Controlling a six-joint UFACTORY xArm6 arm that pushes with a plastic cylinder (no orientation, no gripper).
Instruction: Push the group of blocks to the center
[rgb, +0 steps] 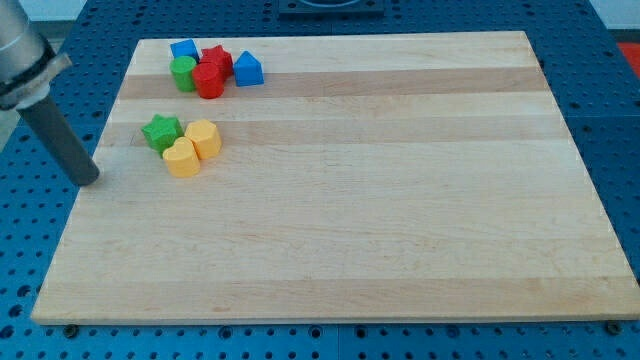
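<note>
Eight blocks in two clusters sit on the tabletop (400, 200): green star (160, 131), two yellow ones (204, 137) (181, 158); the tip (90, 180) lies left of the star; no fingers exist.

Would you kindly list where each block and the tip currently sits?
blue block: top-left cluster, far end
red star: same cluster
green cylinder: same cluster
red cylinder: same cluster
blue house block: cluster's right
green star: lower group
yellow blocks: touching it
my tip: left of them, apart
</note>
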